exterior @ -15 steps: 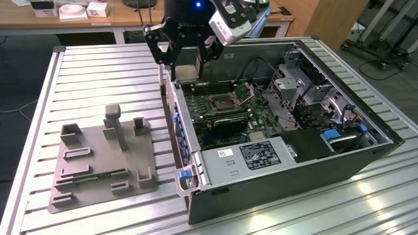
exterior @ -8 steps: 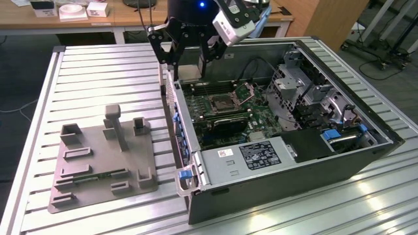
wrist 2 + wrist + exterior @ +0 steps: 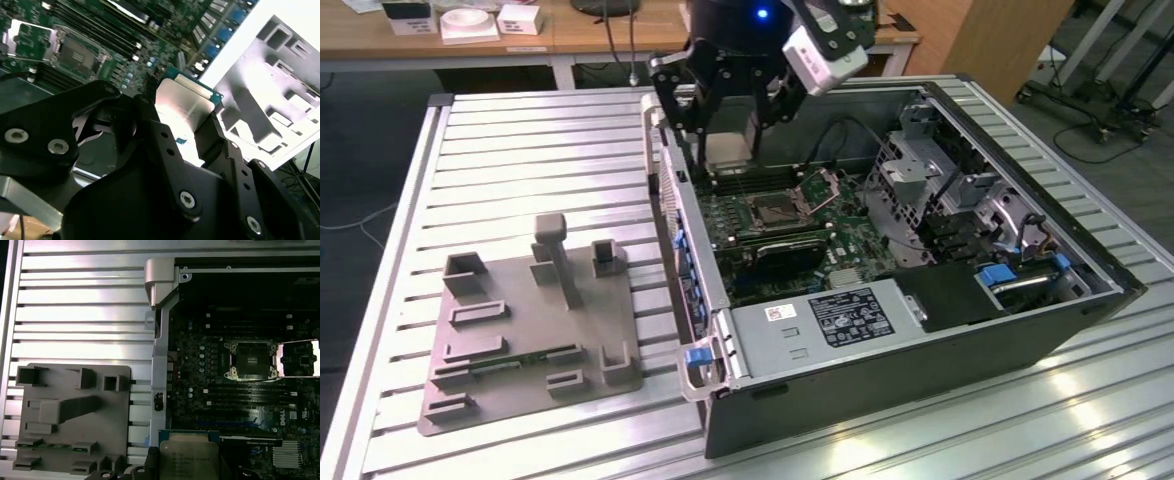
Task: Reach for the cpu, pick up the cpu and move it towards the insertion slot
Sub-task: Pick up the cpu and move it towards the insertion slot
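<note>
Black gripper (image 3: 182,127) fingers clamp the flat silver-topped square cpu (image 3: 186,107), lower edge hidden, above the open case, apart from the metal-framed insertion slot (image 3: 251,360).

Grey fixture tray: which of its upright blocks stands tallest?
On the grey fixture tray, the narrow central post stands tallest; the blocks around it are low.

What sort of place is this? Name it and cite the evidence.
Likely a robotics lab or test bench: an opened black desktop computer case on a ribbed aluminium table, a grey moulded parts fixture, and wooden desks behind.
</note>
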